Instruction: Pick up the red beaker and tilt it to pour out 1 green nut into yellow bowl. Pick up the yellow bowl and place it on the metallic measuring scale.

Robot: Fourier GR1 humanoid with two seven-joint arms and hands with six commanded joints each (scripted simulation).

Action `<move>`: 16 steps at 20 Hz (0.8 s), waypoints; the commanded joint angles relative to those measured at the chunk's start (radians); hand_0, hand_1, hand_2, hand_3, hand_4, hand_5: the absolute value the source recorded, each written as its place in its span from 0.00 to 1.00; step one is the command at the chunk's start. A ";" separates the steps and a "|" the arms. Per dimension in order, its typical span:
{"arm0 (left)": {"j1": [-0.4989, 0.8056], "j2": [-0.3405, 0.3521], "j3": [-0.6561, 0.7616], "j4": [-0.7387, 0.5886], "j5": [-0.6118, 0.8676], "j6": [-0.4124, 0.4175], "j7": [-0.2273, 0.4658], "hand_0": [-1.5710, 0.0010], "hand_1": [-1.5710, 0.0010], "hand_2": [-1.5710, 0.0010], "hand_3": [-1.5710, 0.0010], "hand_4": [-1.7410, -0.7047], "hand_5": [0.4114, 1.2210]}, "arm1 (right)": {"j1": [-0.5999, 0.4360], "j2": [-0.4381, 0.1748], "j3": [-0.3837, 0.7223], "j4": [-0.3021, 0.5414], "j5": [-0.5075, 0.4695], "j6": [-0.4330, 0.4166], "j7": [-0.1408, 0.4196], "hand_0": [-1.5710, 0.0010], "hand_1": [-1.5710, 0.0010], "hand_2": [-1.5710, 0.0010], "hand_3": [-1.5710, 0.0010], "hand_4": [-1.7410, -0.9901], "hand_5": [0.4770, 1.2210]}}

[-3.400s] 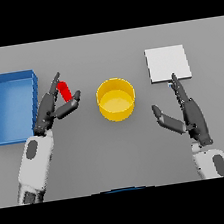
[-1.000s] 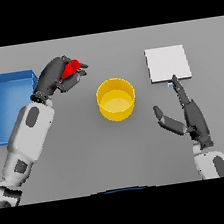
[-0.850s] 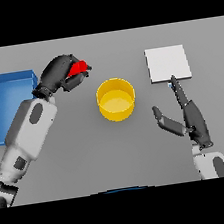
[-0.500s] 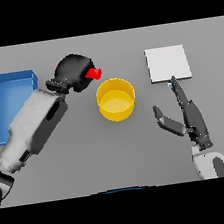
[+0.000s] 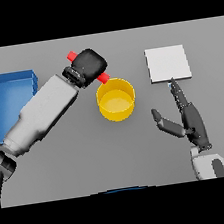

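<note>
Your left hand [image 5: 89, 64] is clenched round the red beaker [image 5: 103, 77], tilted at centre frame with its lower end over the yellow bowl [image 5: 116, 99] rim. Tip slowly, stop after one nut. Right hand [image 5: 190, 119], lower right, idles with fingers straight below the scale [image 5: 167, 63].

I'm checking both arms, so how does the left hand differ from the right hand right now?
The left hand is curled round the red beaker, tilted over the yellow bowl's rim; the right hand holds nothing, fingers straight. The left is raised; the right sits below the scale. Both are dark.
</note>
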 commanded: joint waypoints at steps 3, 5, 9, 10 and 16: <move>-0.048 0.002 -0.061 0.022 -0.064 -0.010 -0.044 0.00 0.00 0.00 0.05 0.01 1.00 | -0.006 0.007 -0.002 0.007 0.024 -0.029 -0.002 1.00 1.00 1.00 1.00 0.70 0.15; -0.070 -0.001 -0.104 0.036 -0.106 -0.009 -0.070 0.00 0.00 0.00 0.03 0.01 1.00 | -0.002 0.004 -0.004 0.003 0.025 -0.031 -0.012 1.00 1.00 1.00 1.00 0.73 0.14; -0.122 0.003 -0.189 0.048 -0.194 -0.005 -0.107 0.00 0.00 0.00 0.01 0.00 1.00 | -0.016 0.005 -0.008 0.007 0.024 -0.036 -0.010 1.00 1.00 1.00 1.00 0.78 0.12; -0.122 0.003 -0.210 0.043 -0.212 -0.009 -0.110 0.00 0.00 0.00 0.01 0.00 1.00 | -0.014 0.002 -0.014 0.007 0.017 -0.033 -0.016 1.00 1.00 1.00 1.00 0.79 0.12; -0.177 -0.016 -0.305 0.094 -0.316 0.040 -0.162 0.00 0.00 0.00 0.00 0.01 1.00 | -0.018 0.012 0.000 0.017 0.038 -0.043 -0.017 1.00 1.00 1.00 1.00 0.81 0.14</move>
